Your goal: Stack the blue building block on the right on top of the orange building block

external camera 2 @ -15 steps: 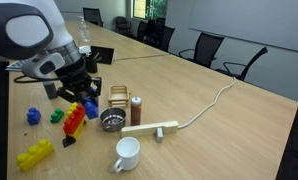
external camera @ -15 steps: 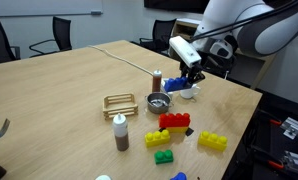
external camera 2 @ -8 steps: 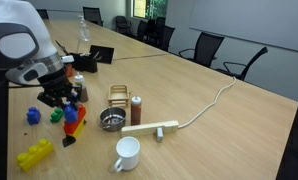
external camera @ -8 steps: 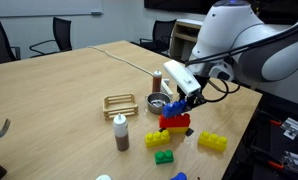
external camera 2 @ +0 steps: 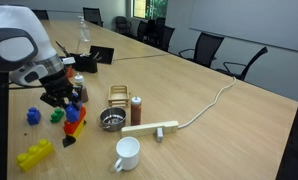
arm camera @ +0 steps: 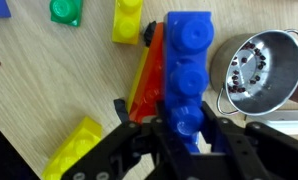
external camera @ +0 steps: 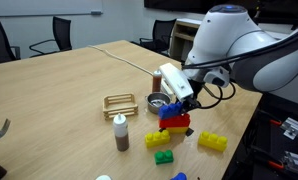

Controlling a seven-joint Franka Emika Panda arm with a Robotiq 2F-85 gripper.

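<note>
My gripper (arm camera: pixel 185 140) is shut on the bright blue studded block (arm camera: pixel 186 70) and holds it lengthwise right over the long red-orange block (arm camera: pixel 149 80), whose left side shows beside it. I cannot tell whether the two touch. In both exterior views the gripper (external camera: pixel 175 100) (external camera 2: pixel 69 97) holds the blue block (external camera: pixel 173 110) (external camera 2: pixel 73 113) just above the orange block (external camera: pixel 175 124) (external camera 2: pixel 75 123) near the table's edge.
A metal bowl (arm camera: pixel 254 68) (external camera: pixel 157 103) lies close beside the blocks. Yellow bricks (arm camera: pixel 127 18) (arm camera: pixel 74 148) (external camera: pixel 212 141) (external camera 2: pixel 34 155) and a green brick (arm camera: pixel 64 10) (external camera: pixel 164 157) lie around. A brown bottle (external camera: pixel 120 132), a wooden rack (external camera: pixel 120 101), a white mug (external camera 2: pixel 126 153) and a white power strip (external camera 2: pixel 151 128) stand nearby.
The gripper carried the blue block from beyond the bowl to over the orange block, sinking as it went.
</note>
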